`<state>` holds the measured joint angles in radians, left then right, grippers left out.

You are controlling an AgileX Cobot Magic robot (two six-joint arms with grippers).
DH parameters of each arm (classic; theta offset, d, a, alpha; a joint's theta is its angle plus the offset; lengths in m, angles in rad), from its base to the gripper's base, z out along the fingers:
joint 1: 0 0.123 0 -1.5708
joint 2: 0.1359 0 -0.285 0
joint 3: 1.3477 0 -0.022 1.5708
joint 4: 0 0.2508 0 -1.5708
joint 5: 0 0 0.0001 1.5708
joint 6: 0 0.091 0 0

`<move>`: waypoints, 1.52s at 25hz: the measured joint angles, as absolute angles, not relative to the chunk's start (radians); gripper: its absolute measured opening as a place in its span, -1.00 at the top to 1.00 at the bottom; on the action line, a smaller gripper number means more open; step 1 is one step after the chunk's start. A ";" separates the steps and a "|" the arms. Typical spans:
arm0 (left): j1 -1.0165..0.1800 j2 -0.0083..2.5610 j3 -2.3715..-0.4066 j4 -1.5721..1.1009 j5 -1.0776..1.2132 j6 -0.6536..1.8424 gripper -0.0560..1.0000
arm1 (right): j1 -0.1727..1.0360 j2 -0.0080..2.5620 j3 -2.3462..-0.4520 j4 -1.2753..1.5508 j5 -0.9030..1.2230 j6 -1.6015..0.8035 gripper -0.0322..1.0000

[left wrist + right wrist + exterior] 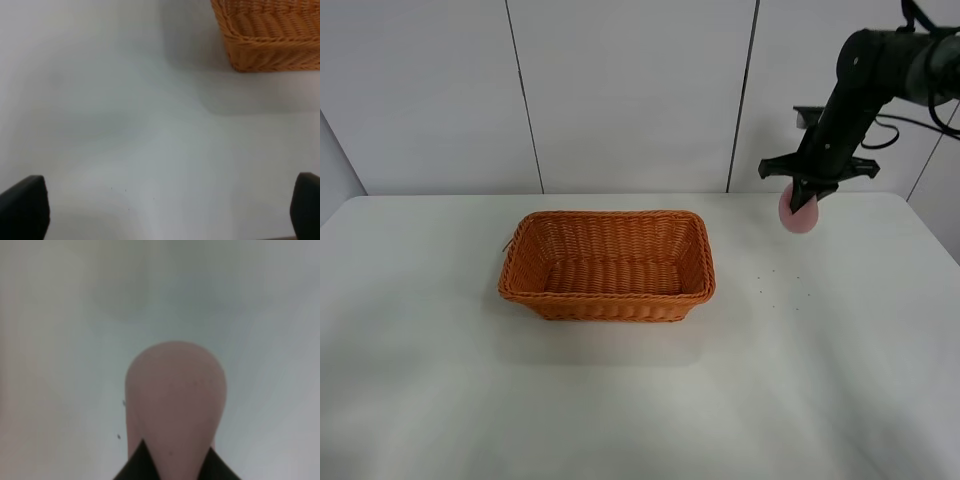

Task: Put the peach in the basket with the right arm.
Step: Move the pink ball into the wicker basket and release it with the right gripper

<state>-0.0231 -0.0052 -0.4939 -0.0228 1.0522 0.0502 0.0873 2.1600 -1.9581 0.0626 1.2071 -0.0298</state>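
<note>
The right gripper (802, 196) is clamping the peach (797, 213) between its jaws, holding it in the air well to the right of the basket (608, 300). The carry is in hand, I'd say; next the arm needs to be swinging toward the basket until the peach is hanging over its hollow, then releasing. The right wrist view is showing that grip close up (no basket there); the left wrist view is showing the left gripper (165, 212) spread wide, empty, near the basket's corner.

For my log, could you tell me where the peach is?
Exterior high view: the peach is held aloft in the right pincer, right of the basket.
</note>
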 joint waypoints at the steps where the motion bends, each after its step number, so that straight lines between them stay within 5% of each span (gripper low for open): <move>1: -0.023 -0.005 -0.494 -0.023 1.052 0.050 -0.98 | 0.087 2.143 -1.976 0.062 1.207 -0.028 0.93; 10: -0.023 -0.005 -0.494 -0.023 1.052 0.050 -0.98 | 0.124 2.045 -2.000 0.046 1.219 -0.024 0.93; 26: -0.023 -0.005 -0.494 -0.023 1.052 0.050 -0.98 | 0.596 2.069 -2.000 0.054 1.115 -0.015 0.93; 38: -0.023 -0.005 -0.494 -0.023 1.052 0.050 -0.98 | 0.644 2.348 -2.000 0.069 0.964 0.000 0.93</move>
